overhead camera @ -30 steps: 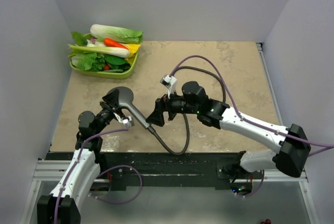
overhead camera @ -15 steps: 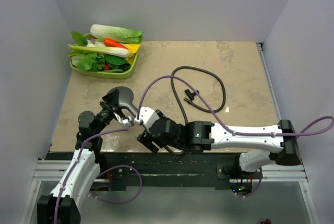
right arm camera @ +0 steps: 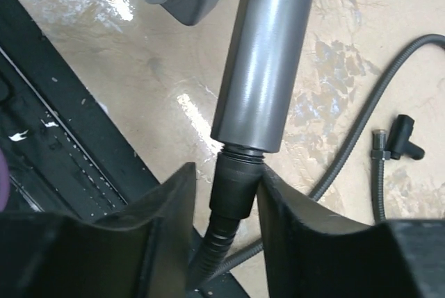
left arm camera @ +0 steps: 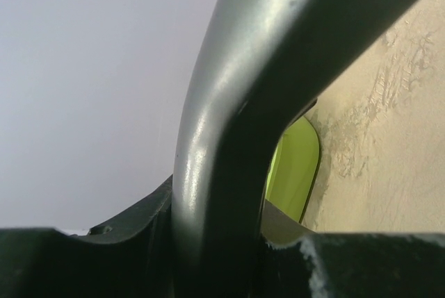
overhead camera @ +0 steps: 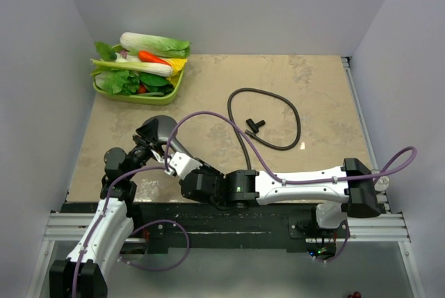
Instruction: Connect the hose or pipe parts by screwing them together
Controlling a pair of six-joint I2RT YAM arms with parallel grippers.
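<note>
Hose nut [right arm camera: 235, 188] is now flanked by the right tool [right arm camera: 226, 173], narrowed from wide; left tool [overhead camera: 157, 149] grips shower head [overhead camera: 163, 129].

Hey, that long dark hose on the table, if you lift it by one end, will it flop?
Probably floppy: the hose lies in a loose loop, so it should sag and trail rather than hold its shape. Its ribbed-looking skin likely grips rather than slips. The free end fitting may swing or drag.
</note>
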